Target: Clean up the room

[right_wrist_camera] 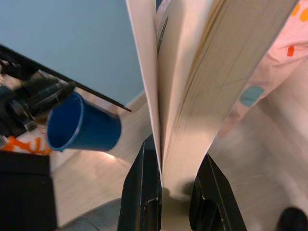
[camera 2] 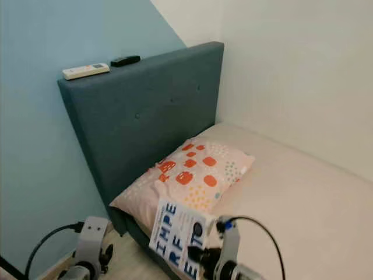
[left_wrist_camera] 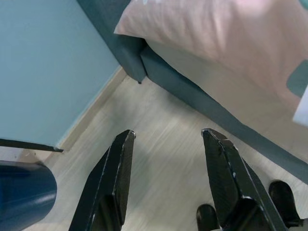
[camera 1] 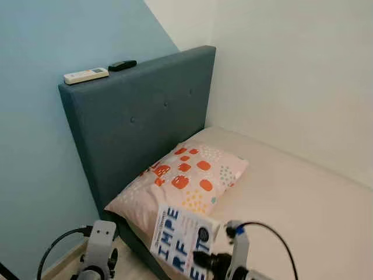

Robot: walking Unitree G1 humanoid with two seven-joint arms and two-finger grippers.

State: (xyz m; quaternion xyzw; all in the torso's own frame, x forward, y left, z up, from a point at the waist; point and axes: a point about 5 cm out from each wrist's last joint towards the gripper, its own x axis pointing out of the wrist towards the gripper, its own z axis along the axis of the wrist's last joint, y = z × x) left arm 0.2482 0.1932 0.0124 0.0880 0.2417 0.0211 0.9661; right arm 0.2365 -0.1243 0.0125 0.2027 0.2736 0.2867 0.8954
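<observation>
One book (camera 1: 182, 239) in right tool (right_wrist_camera: 166, 185); one pillow (camera 1: 186, 178).

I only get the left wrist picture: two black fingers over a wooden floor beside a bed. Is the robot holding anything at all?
Observer: Yes. The right gripper is shut on a book, held by its lower edge.
Operator: Where is the book?
Observer: In front of a spotted pillow at the head of the bed.
Operator: Anything else lying about?
Observer: A white remote and a small black object sit on top of the headboard.
Operator: And on the floor?
Observer: A blue bucket shows near the wall, in the right wrist view.
</observation>
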